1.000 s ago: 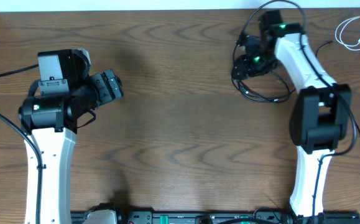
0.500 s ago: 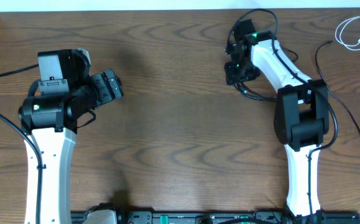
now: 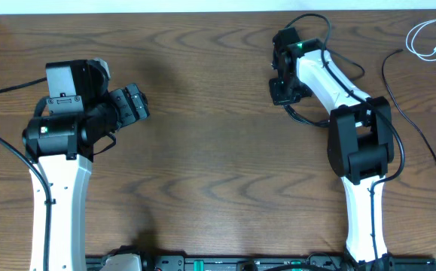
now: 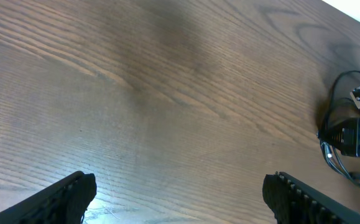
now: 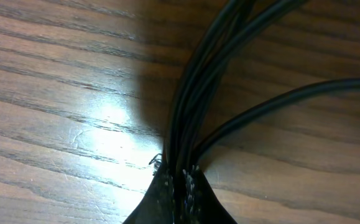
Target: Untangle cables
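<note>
My right gripper (image 3: 282,89) is at the back of the table, right of centre, shut on a bunch of black cables (image 3: 306,119). In the right wrist view the black cables (image 5: 217,81) fan out from between the closed jaws of the right gripper (image 5: 180,186) and lie on the wood. Another thin black cable (image 3: 384,71) trails apart on the right. A short white cable (image 3: 428,41) is coiled at the far right corner. My left gripper (image 3: 138,105) hangs open over bare wood on the left; in its wrist view the left gripper (image 4: 180,199) has nothing between its jaws.
The left wrist view looks across the wood to the right gripper and its cable bunch (image 4: 354,134). The table's back edge runs just behind the right arm (image 3: 353,135). The left arm (image 3: 59,150) stands at the left.
The right gripper has moved down to the black cable bunch, and its jaws have closed on it. The left arm has not moved.
</note>
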`<action>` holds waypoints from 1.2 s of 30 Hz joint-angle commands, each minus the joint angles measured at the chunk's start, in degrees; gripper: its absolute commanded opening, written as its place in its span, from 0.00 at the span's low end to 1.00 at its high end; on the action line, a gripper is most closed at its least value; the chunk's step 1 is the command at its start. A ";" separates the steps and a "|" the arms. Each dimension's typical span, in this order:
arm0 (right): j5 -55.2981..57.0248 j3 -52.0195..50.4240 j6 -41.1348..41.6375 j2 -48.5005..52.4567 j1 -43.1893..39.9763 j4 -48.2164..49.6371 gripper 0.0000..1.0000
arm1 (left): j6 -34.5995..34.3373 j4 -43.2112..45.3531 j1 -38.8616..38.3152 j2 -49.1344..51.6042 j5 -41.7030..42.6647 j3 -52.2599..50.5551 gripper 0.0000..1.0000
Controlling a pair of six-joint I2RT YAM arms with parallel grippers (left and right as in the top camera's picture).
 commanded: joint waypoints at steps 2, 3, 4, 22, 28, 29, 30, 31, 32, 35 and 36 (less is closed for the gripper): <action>-0.44 -0.17 2.21 -0.57 -0.44 -1.49 0.01 | -0.48 -0.15 0.20 0.31 0.24 0.76 0.91; -1.11 -0.07 2.16 -1.90 -1.01 -1.70 0.01 | -0.48 -0.15 0.20 0.31 0.24 0.76 0.91; -1.70 -0.07 2.14 -3.30 -1.68 -1.70 0.01 | -0.48 -0.15 0.20 0.31 0.24 0.76 0.91; -11.76 -0.07 -1.55 -46.60 -32.30 -5.40 0.01 | -0.48 -0.11 0.20 0.31 0.24 0.76 0.91; -11.63 -0.07 -1.49 -52.92 -45.70 -6.01 0.01 | -0.50 -0.13 0.20 0.31 0.24 0.76 0.91; -10.97 -0.07 -1.20 -53.13 -47.50 -6.23 0.01 | -0.50 -0.13 0.20 0.31 0.24 0.76 0.91; -9.29 -0.07 -0.63 -53.13 -49.31 -6.60 0.01 | -0.50 -0.13 0.20 0.31 0.24 0.76 0.91; -7.37 -0.07 -0.22 -53.05 -50.82 -6.95 0.01 | -0.50 -0.13 0.20 0.31 0.24 0.76 0.91; -5.01 -0.09 0.50 -52.83 -51.95 -7.23 0.01 | -0.48 -0.13 0.20 0.31 0.24 0.76 0.91; 5.25 -0.09 4.13 -51.60 -54.62 -7.39 0.01 | -0.48 -0.13 0.20 0.31 0.24 0.76 0.91; 8.59 -0.09 5.60 -51.01 -55.15 -7.39 0.01 | -0.48 -0.13 0.20 0.31 0.24 0.76 0.91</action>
